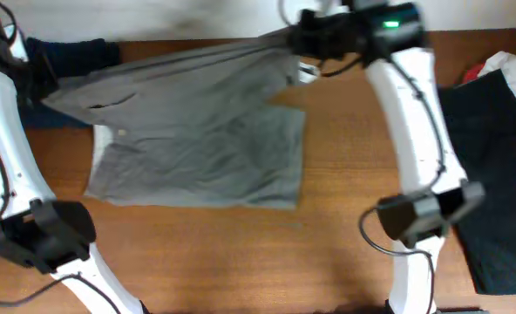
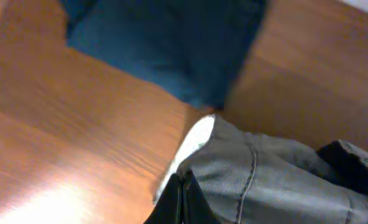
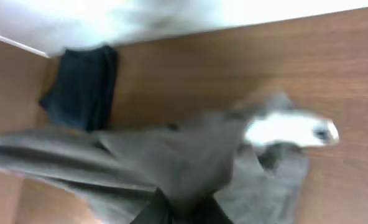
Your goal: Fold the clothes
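Observation:
The grey-olive shorts [image 1: 197,131] lie across the back left of the table, their far edge lifted and stretched between my two grippers. My left gripper [image 1: 42,94] is shut on the shorts' left corner; the left wrist view shows its dark fingers [image 2: 183,193] pinching the seamed cloth [image 2: 271,180] beside pale lining [image 2: 193,140]. My right gripper [image 1: 303,39] is shut on the right corner near the table's back edge; in the right wrist view its fingers [image 3: 181,208] hold a grey fold [image 3: 171,162], with pale lining [image 3: 289,129] showing to the right.
A dark navy folded garment [image 1: 71,54] lies at the back left, also in the left wrist view [image 2: 165,43] and the right wrist view [image 3: 81,87]. A large black garment [image 1: 493,166] covers the table's right side, with white and red cloth [image 1: 511,70] behind it.

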Tool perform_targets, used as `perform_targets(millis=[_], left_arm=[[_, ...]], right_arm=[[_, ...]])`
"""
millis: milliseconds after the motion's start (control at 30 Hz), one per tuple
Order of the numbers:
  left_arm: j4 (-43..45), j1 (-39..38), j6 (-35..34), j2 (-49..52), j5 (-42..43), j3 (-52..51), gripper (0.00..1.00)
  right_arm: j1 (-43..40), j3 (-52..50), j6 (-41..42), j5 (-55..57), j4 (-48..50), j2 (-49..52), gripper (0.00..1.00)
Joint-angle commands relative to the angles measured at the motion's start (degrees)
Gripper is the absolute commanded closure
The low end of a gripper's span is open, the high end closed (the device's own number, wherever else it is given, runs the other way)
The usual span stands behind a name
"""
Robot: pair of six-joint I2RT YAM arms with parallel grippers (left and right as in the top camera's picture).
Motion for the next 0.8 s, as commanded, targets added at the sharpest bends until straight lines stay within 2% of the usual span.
perform_targets(millis=[0,33,100,200,267,367,433,467,500,667,767], left_arm=[[3.54,2.45,-0.96,4.22,-6.01,0.63,0.01],[4.07,2.23,-0.96,5.11,-4.66,0.63,0.01],[3.06,2.19,-0.96,4.63,-2.45,0.66,0.01],[-5.38,2.16,-0.76,4.37,8.90,0.33,0.01],[-6.40,2.40,2.71,4.37,8.22,-3.21,0.01],[0.57,3.54,3.45,4.37,7.91,-13.00,0.01],[7.06,3.41,8.22,4.37,13.77,-20.90,0.02],[10.36,3.37,8.22,4.39,15.76,-24.13,0.16],[12.72,3.34,8.24,4.39,17.55,-26.77,0.23],[24.11,3.30,9.07,4.48,18.16,-40.19,0.25],[25.97,3.26,9.07,4.48,18.29,-42.21,0.35]], right_arm=[[-1.44,0.52,0.39,13.07,1.55,1.90,0.45],[-2.25,0.61,-0.92,13.35,0.87,1.70,0.01],[-4.59,1.55,-1.07,12.92,-5.46,-0.57,0.01],[-4.79,1.40,-2.51,12.90,-14.16,-1.81,0.01],[-4.68,-0.94,-7.19,12.63,-15.15,-1.60,0.01],[-4.63,-4.55,-8.63,11.17,-15.47,-1.60,0.01],[-4.63,-5.73,-8.61,10.19,-15.56,-1.60,0.01],[-4.63,-5.73,-8.61,8.87,-15.28,-1.60,0.01],[-4.57,-5.73,-8.61,8.55,-15.08,-1.60,0.01],[-3.48,-5.79,-8.63,8.57,-13.70,-0.98,0.01],[-3.50,-5.79,-10.58,9.01,-9.92,1.18,0.01]])
